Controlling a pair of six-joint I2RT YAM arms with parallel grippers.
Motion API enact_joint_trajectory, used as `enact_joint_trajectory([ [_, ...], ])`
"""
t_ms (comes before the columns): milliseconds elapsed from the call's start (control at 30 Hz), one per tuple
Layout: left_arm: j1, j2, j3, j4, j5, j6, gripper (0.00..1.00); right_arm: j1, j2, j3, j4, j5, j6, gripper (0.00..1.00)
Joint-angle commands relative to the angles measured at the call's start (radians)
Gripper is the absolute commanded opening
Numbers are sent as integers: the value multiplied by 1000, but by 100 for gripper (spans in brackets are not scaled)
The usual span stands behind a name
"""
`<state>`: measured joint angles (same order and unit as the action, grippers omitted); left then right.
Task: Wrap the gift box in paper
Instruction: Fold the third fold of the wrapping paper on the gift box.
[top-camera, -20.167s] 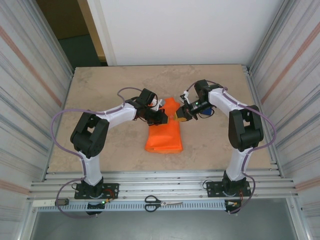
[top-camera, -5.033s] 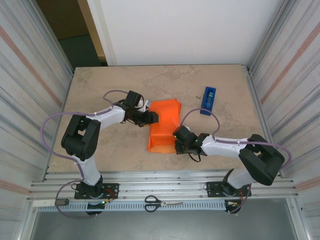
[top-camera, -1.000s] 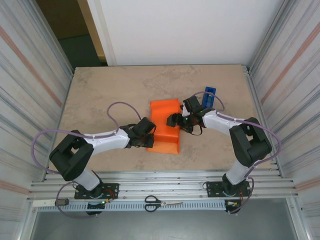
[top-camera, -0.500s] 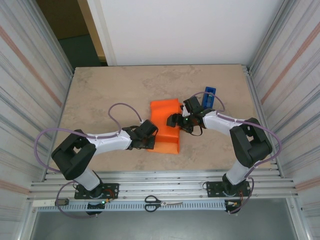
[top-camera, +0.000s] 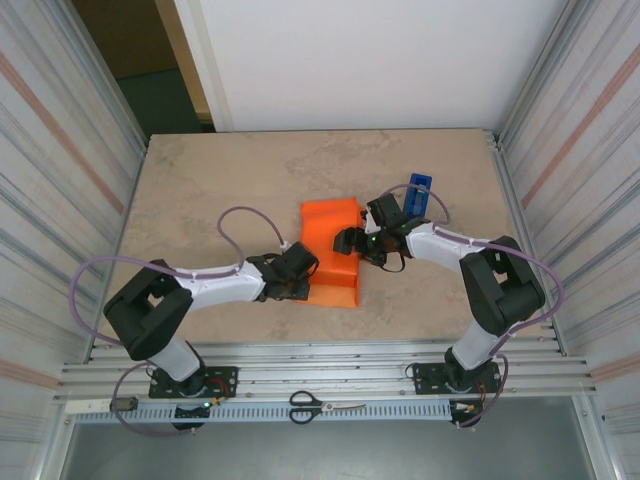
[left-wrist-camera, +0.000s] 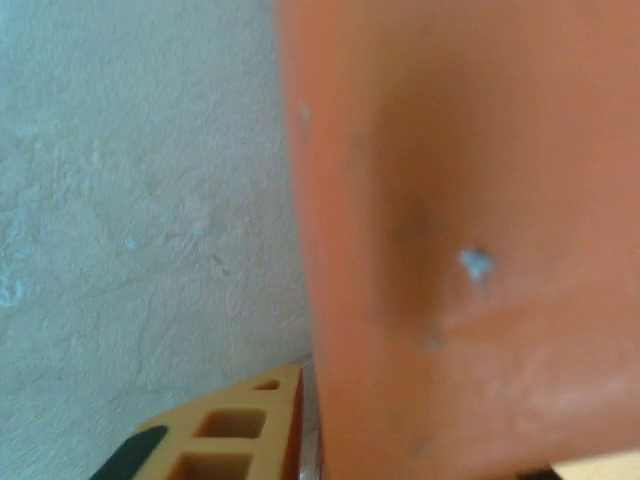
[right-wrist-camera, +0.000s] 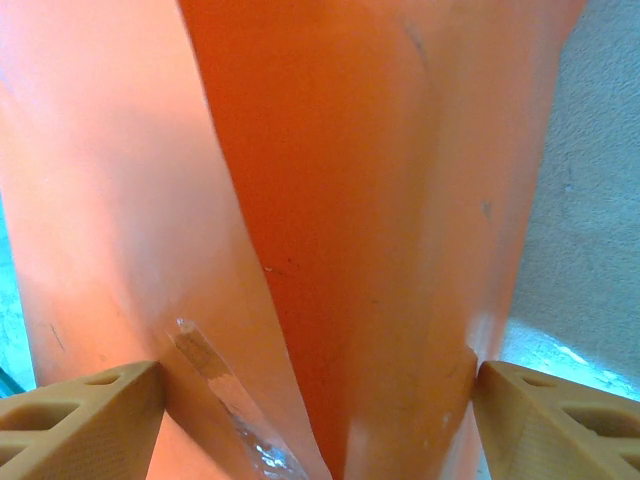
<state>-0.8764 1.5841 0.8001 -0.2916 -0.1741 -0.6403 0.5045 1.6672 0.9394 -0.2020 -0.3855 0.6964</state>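
Observation:
The orange paper (top-camera: 331, 250) lies folded into a long bundle at the table's middle; the gift box is hidden under it. My right gripper (top-camera: 351, 243) straddles the bundle's right side. In the right wrist view its tan fingers (right-wrist-camera: 85, 415) press the paper (right-wrist-camera: 360, 200) from both sides, so the wide jaws are shut on the wrapped bundle. A clear tape strip (right-wrist-camera: 215, 375) sticks to one fold. My left gripper (top-camera: 297, 281) sits at the bundle's near left edge. One tan finger (left-wrist-camera: 215, 440) shows right beside the blurred paper (left-wrist-camera: 470, 230). The other jaw is hidden.
A blue tape dispenser (top-camera: 418, 191) stands behind the right wrist. Scissors (top-camera: 325, 405) lie on the metal rail between the arm bases. Bare stone tabletop (top-camera: 220, 180) surrounds the bundle, with corrugated walls on both sides.
In the last moment the left gripper has crept slightly toward the near left corner of the bundle. The right arm and the paper have held still.

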Motion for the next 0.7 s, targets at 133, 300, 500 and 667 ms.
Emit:
enact_joint_trajectory([
  [133,-22,-3,-5,-49,-22,-25,8,11,41,-50,-150,116,-28,79],
  [300,-24,-9,-14,-53,-28,-22,0,11,45,-45,-155,116,-26,79],
  [500,-27,-31,-23,-76,-18,-8,22,12,49,-42,-154,116,-23,79],
  [667,-30,-33,-45,-68,2,4,3,11,52,-42,-151,116,-23,79],
])
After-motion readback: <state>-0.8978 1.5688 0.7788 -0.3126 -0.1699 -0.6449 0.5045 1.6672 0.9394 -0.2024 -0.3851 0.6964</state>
